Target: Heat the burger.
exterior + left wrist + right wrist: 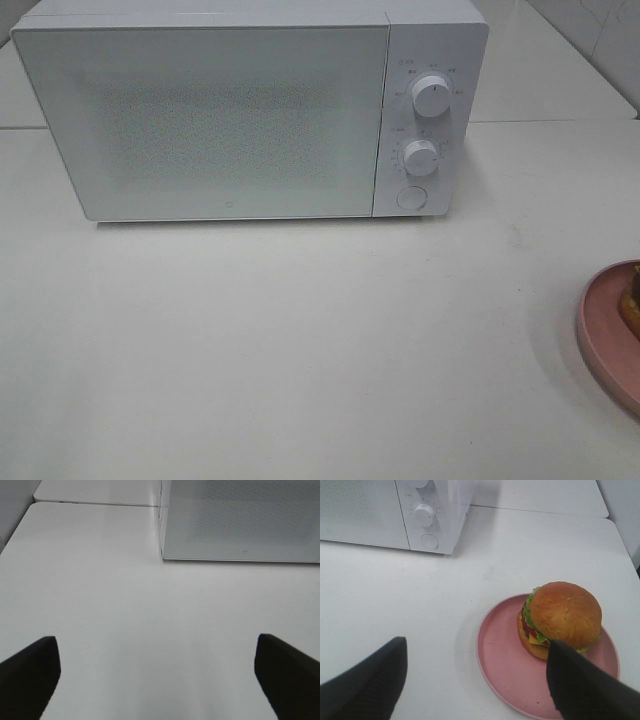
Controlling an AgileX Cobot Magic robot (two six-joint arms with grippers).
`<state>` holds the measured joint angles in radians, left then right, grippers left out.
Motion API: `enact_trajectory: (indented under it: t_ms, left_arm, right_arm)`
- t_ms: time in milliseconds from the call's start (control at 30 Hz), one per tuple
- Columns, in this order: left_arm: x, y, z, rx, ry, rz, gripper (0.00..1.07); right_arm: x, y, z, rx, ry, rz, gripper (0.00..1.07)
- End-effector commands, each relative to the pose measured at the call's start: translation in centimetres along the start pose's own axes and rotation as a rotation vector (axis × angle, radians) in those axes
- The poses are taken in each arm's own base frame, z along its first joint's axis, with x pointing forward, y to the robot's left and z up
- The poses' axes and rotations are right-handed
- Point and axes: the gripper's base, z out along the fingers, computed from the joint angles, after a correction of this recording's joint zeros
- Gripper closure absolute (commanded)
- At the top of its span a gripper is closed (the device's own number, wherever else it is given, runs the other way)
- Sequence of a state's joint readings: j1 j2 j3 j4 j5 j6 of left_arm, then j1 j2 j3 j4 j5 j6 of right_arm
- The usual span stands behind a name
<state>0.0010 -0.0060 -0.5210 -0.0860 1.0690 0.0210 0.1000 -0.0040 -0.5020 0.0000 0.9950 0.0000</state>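
The burger (560, 620) stands upright, bun crown up, on the pink plate (505, 667); both grippers' jaws are spread, empty.

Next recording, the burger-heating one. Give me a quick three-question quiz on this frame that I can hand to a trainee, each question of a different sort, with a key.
1. True or false: the microwave door is shut.
2. Multiple choice: the burger sits A) inside the microwave, B) on the pink plate, C) bare on the table.
3. Short answer: is the right gripper holding anything, and how do its jaws stand?

Key
1. True: the door lies flush across the front.
2. B: it stands on the plate, toward the plate's side away from the wrist camera.
3. Nothing held; the jaws stand apart, above the table and the plate's near rim, short of the burger. The left gripper is open too, over bare table.
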Motion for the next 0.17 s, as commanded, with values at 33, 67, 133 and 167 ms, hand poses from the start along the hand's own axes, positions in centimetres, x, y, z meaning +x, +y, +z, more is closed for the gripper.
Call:
enact_trajectory:
  t_ms: [33,67,133,167]
  left_arm:
    - [0.24,-0.02,-0.22,0.000,-0.016,0.000,0.09]
    - [0.24,-0.02,-0.22,0.000,-0.016,0.000,0.09]
    - [0.24,-0.02,-0.22,0.000,-0.016,0.000,0.09]
    - [0.24,-0.02,-0.22,0.000,-0.016,0.000,0.09]
  right_arm:
    - [0.26,0.01,-0.28,0.006,-0.025,0.003,0.31]
    - [0.26,0.01,-0.28,0.006,-0.025,0.003,0.31]
    - [0.26,0.01,-0.28,0.006,-0.025,0.003,0.31]
    - [0.26,0.01,-0.28,0.006,-0.025,0.003,0.31]
